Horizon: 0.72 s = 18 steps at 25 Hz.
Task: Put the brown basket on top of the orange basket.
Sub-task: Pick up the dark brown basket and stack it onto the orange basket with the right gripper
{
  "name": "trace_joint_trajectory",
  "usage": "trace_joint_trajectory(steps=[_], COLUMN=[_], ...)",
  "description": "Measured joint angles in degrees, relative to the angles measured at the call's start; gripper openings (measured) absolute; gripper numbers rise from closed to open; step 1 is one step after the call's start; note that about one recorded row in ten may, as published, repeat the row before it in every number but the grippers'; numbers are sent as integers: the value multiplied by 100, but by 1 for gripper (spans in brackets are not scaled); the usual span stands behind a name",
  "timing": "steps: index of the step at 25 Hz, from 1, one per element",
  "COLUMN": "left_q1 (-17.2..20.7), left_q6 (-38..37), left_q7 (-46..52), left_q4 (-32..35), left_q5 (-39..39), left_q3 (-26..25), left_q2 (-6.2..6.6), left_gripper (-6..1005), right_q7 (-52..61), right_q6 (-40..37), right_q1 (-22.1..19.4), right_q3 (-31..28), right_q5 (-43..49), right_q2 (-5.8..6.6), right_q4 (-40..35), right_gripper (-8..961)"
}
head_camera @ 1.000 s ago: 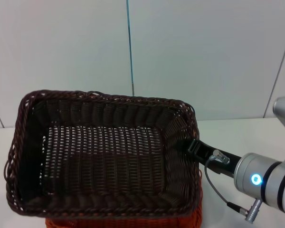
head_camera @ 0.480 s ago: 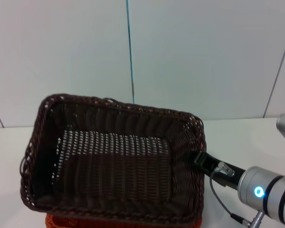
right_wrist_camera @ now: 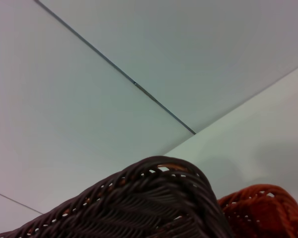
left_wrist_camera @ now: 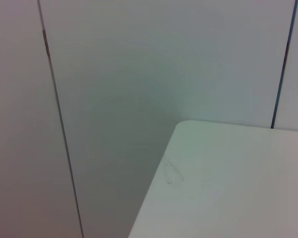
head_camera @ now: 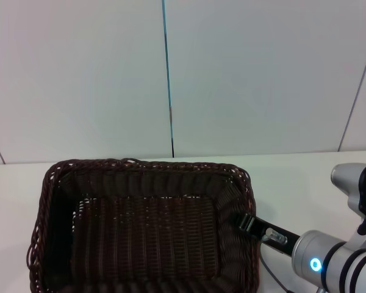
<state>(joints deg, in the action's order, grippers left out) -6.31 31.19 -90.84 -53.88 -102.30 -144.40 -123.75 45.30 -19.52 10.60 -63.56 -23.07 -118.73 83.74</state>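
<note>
The brown basket (head_camera: 145,239) sits low at the front of the head view, level, its open side up. My right gripper (head_camera: 246,223) grips its right rim, the arm reaching in from the lower right. The orange basket is hidden under it in the head view. In the right wrist view the brown basket's braided rim (right_wrist_camera: 139,203) fills the lower part and a bit of the orange basket's rim (right_wrist_camera: 260,206) shows just beside and below it. I cannot tell whether the two baskets touch. My left gripper is out of view.
The white table (head_camera: 299,177) runs behind and to the right of the baskets, up to a white panelled wall (head_camera: 232,73). The left wrist view shows a bare corner of the table (left_wrist_camera: 228,178) and the wall.
The brown basket, held by my right gripper, has come down and levelled out. It now covers the orange basket's edge that showed below it in the head view.
</note>
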Motion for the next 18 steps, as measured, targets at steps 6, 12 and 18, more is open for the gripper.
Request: trace_joint_trajectory(steps=[6, 12, 18], left_q1=[12, 28, 33], left_q6=[-13, -17, -21], left_q7=[-14, -21, -22], left_q4=[0, 0, 0], left_q5=[0, -1, -1], left_q3=[0, 0, 0], left_q2=[0, 0, 5], left_gripper=[858, 858, 858], right_q7=[7, 14, 15], right_q6=[129, 189, 196], right_q1=[-47, -57, -32], right_q3=[-3, 52, 165], right_q5=[126, 449, 647], right_q2=[-8, -25, -13], right_q4=[-56, -38, -11], right_gripper=[134, 133, 133])
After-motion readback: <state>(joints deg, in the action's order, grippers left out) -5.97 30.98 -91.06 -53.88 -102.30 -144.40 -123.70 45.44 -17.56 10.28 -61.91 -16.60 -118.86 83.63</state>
